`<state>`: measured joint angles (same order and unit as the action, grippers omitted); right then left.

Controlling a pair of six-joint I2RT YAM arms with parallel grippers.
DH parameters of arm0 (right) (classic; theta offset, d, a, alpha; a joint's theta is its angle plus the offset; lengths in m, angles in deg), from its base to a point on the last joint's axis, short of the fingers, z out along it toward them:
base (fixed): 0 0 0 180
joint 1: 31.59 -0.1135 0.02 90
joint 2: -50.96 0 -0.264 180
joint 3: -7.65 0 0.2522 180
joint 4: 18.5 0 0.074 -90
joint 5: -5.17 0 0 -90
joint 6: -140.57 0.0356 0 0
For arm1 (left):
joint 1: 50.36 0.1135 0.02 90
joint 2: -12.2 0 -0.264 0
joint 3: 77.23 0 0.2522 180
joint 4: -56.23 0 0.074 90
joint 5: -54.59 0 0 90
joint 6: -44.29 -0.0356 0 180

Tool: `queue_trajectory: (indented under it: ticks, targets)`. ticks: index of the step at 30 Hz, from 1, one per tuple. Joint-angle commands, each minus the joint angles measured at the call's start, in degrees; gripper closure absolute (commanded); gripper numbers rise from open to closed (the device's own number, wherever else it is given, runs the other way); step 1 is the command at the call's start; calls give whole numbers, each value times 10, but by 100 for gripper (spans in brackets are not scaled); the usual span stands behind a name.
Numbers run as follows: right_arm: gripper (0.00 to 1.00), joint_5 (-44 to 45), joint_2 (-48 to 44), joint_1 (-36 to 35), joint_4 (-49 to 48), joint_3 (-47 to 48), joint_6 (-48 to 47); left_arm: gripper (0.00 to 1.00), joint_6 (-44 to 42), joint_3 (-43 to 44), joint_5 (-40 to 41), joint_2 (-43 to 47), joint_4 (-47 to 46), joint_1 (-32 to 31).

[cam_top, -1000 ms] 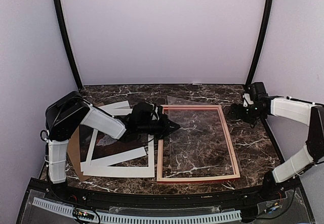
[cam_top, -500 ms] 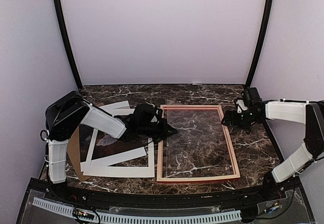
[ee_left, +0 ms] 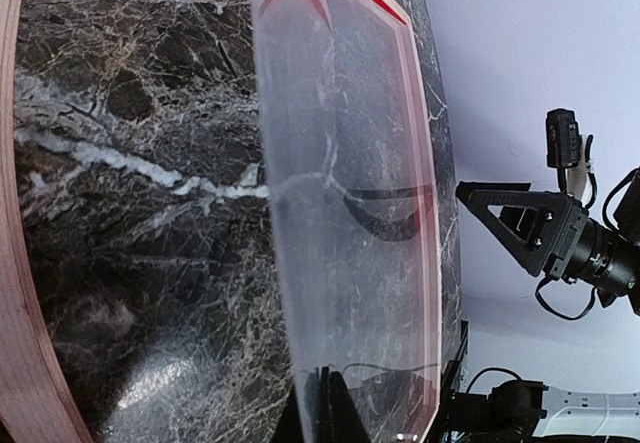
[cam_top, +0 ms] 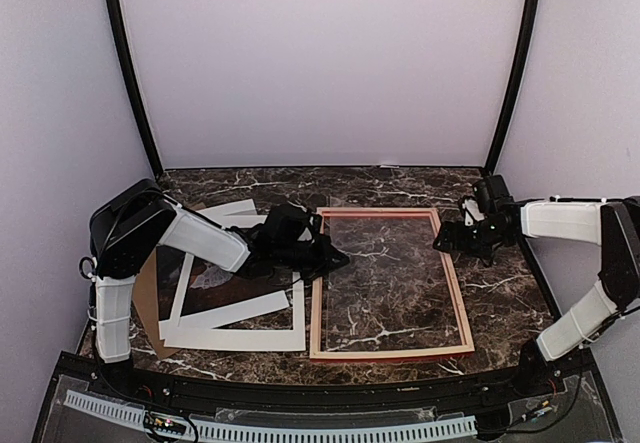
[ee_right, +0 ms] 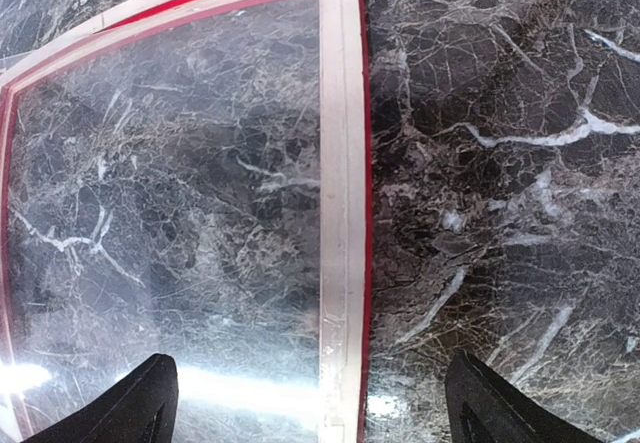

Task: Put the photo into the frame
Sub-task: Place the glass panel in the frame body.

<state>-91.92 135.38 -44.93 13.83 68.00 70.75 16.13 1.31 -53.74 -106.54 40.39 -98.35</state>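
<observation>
Pale frame [cam_top: 390, 353] flat on counter [cam_top: 510, 303], bare marble right of it; left claw [cam_top: 340, 257] clenched on clear pane [ee_left: 350, 213] edge by left rail; right claw [ee_right: 315, 403] spread wide, straddling right rail; photo [cam_top: 232, 288] left of frame, under left arm

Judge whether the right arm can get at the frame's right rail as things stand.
Probably yes. The right gripper hangs open over that rail of the frame, one finger either side, nothing between. The left gripper, shut on the clear sheet, sits at the opposite rail.
</observation>
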Motion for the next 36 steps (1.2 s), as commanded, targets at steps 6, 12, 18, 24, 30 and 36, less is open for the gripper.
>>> queue_trajectory:
  ticks: [6, 12, 18, 24, 30, 36]
  targets:
    - [6, -8, 6, -7, -19, -6, -4, 100, -14, 11, 17, 17, 21, 6]
    - [7, -8, 6, -8, -17, -3, -4, 100, -7, 6, 21, 17, 17, 7]
    - [7, -8, 8, -8, -19, -3, -4, 100, -9, 8, 20, 17, 23, 8]
    - [7, -2, 8, -8, -15, 0, -6, 100, -14, 9, 21, 17, 28, 10]
    - [7, 1, 9, -8, -14, 3, -7, 100, -18, 9, 22, 16, 32, 12]
    - [7, 2, 12, -8, -13, 4, -7, 100, -20, 11, 20, 17, 35, 14]
